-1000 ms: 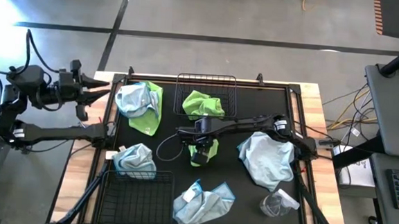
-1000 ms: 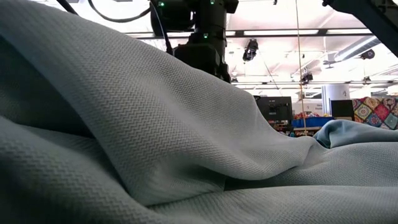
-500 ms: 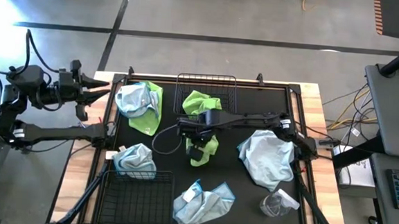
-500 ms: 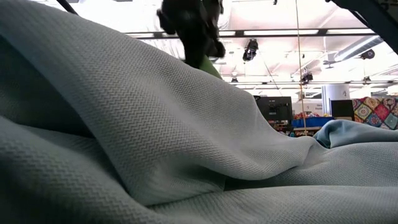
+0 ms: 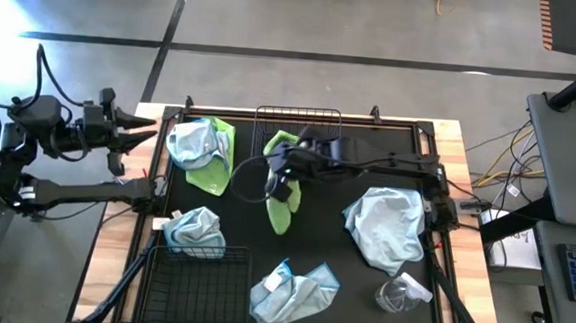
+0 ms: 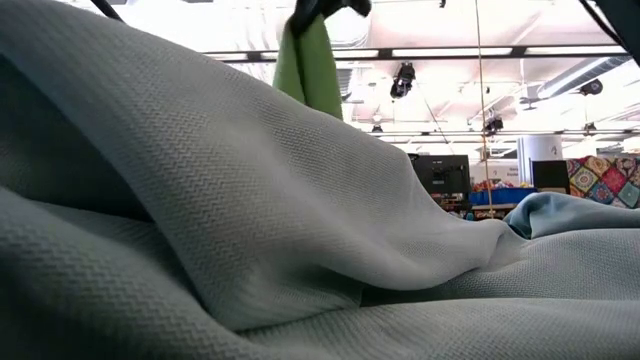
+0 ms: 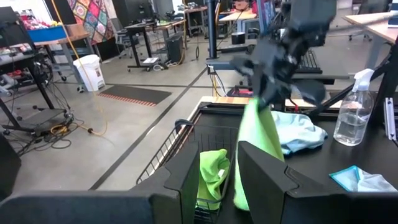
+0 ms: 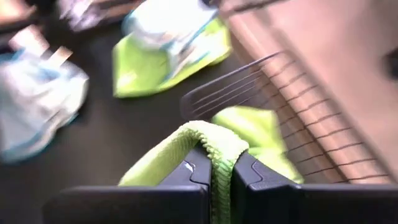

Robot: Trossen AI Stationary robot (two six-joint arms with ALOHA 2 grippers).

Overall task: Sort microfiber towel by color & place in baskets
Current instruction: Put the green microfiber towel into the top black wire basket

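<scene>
The right claw (image 5: 285,181) is pinching a lime green microfiber towel (image 5: 281,209) between its two dark fingers (image 8: 186,176), the soft looped cloth draping down in a long fold just beside the far wire-mesh basket (image 5: 300,115). Inside that basket another green towel (image 5: 281,146) is lying crumpled. A second black mesh basket (image 5: 198,294) is sitting at the near edge of the dark surface (image 5: 327,246), touching a bunched pale blue towel (image 5: 195,229). The left claw (image 5: 134,133) is waiting off the surface's left edge, fingers spread apart.
</scene>
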